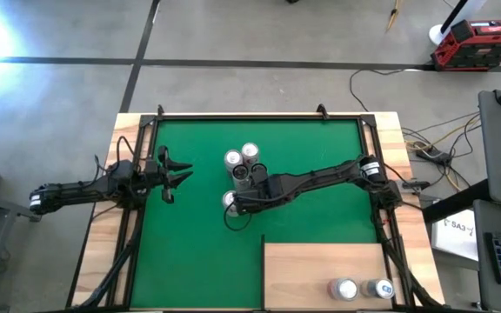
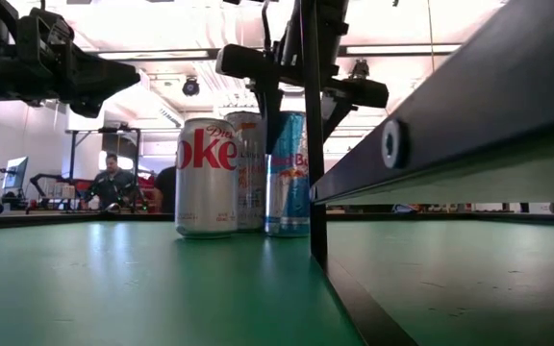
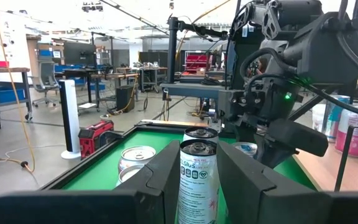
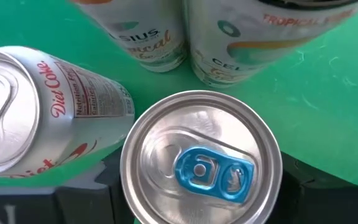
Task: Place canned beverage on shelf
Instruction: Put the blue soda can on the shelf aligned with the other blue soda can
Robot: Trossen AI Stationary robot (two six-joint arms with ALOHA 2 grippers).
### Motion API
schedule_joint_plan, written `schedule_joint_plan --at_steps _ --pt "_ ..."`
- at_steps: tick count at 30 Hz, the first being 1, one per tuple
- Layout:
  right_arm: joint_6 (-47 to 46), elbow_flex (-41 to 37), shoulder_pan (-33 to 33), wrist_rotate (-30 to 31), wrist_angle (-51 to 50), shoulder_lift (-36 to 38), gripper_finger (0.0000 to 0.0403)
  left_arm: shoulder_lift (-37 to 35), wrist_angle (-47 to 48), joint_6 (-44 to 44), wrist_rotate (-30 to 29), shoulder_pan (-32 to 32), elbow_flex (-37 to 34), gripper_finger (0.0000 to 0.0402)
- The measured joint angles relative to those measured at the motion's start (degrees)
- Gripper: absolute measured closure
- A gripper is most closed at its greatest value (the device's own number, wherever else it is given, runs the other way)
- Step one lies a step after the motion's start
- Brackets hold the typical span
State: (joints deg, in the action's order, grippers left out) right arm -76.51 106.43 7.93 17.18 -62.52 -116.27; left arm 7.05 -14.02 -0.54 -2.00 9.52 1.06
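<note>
The right gripper, at mid-frame in the high view, had its jaws around a slim silver-and-blue Red Bull can, though a firm grip could not be confirmed. The left gripper hovered mid-left, jaws narrowly parted and empty. The pale tan plywood shelf lay lower right, holding two cans.

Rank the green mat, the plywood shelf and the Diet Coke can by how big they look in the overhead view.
1. Green mat, largest by far.
2. Shelf, a small panel at the mat's corner.
3. Diet Coke can, smallest, partly hidden under the right gripper.
</note>
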Motion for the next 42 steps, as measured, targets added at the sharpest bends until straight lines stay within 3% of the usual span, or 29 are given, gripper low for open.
schedule_joint_plan --at_steps 11,20,25,31,42 --pt "-7.49 0.02 1.90 -1.73 -8.26 6.06 0.0180 0.00 0.02 -0.02 -0.02 0.00 0.00 0.0313" --pt "-22.67 0.04 8.44 -0.70 -21.89 12.44 0.0180 0.00 0.00 -0.01 -0.01 0.02 0.00 0.0313" --pt "-32.17 0.04 15.10 -0.97 -27.62 14.86 0.0180 -0.01 0.04 -0.02 -0.02 0.00 0.00 0.0313" --pt "-40.04 -2.01 25.74 -1.33 -27.50 17.89 0.0180 0.00 0.04 -0.02 -0.02 0.00 0.00 0.0313" --pt "-61.43 -12.31 42.38 -5.22 -27.50 24.59 0.0179 0.00 0.06 -0.02 0.00 0.00 0.00 0.0313"
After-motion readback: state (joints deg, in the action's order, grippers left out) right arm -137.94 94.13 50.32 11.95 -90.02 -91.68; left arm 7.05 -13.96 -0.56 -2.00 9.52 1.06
